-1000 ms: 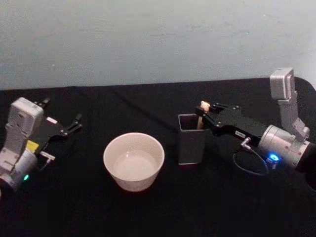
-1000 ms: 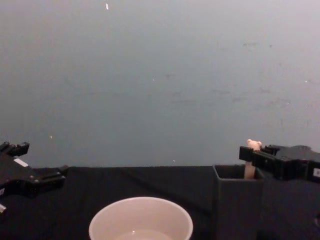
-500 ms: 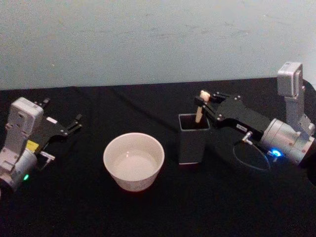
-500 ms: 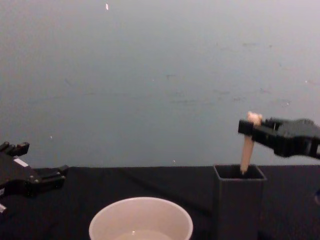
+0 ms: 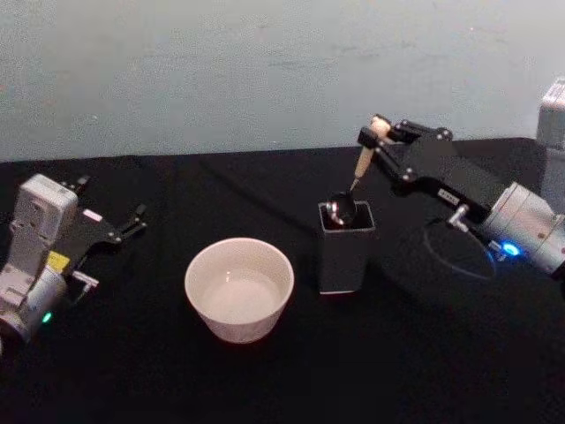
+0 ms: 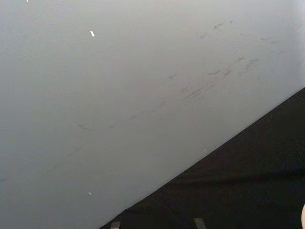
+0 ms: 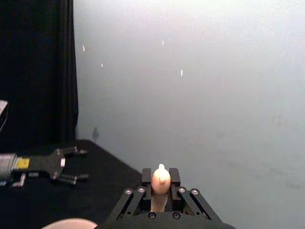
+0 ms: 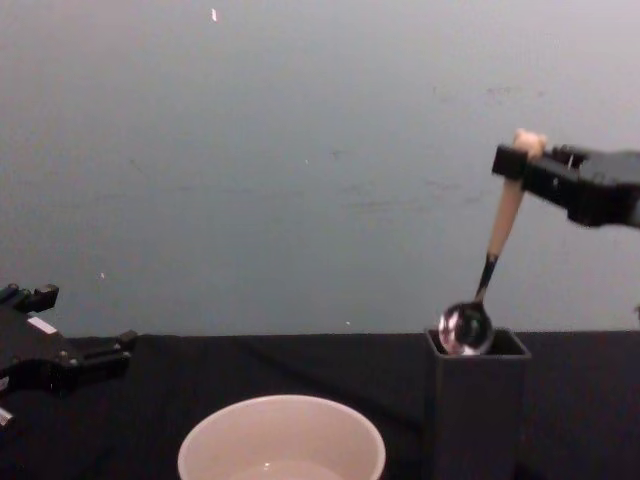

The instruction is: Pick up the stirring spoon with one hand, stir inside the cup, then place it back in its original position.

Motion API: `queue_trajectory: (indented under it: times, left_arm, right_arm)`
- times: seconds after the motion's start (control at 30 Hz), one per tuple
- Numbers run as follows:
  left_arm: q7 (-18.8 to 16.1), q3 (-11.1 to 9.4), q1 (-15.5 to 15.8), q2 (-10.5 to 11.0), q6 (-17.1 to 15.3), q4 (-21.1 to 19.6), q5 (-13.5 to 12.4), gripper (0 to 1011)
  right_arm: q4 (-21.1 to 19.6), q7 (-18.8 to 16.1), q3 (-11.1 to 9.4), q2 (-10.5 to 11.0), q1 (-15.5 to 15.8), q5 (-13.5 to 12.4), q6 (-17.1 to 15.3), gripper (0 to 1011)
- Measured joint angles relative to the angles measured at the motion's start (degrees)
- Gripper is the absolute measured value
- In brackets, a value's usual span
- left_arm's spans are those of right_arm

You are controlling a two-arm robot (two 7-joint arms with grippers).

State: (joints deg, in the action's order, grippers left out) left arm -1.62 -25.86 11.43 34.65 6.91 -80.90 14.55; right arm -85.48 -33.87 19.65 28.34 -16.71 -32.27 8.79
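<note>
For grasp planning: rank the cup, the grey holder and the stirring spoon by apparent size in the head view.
Cup, largest.
Grey holder, next.
Stirring spoon, smallest, even held higher, nearer the camera, by the right claw above the holder.
Left claw idle at left.

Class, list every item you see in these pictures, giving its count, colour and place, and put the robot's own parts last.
stirring spoon: 1, peach handle and silvery bowl, held by its top end, bowl at the holder's mouth
cup: 1, cream-white, on the table, left of the holder
holder: 1, dark grey, on the table, centre-right
table: 1, black, under everything
wall: 1, pale grey, behind the table
right gripper: 1, black, raised above the holder, shut on the spoon's handle
left gripper: 1, black, open, low at the table's left side
</note>
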Motion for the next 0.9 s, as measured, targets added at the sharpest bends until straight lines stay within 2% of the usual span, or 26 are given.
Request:
queue_trajectory:
  times: [0.2,0.4,0.67,0.9]
  left_arm:
    - [0.0,0.0,0.0,0.0,0.0,0.0,0.0,1001]
    - [0.0,0.0,0.0,0.0,0.0,0.0,0.0,1001]
    - [0.0,0.0,0.0,0.0,0.0,0.0,0.0,1001]
    - [0.0,0.0,0.0,0.0,0.0,0.0,0.0,1001]
  right_arm:
    - [-0.5,-0.1,-0.8,-0.6,-0.7,-0.5,1.4,213]
    - [-0.1,-0.5,-0.6,-1.5,-1.6,-0.5,2.1,213]
    - [1.7,-2.9,1.9,-3.4,-3.4,-0.1,3.1,213]
    - [3.8,-6.0,5.2,-4.9,-5.2,0.5,4.4,213]
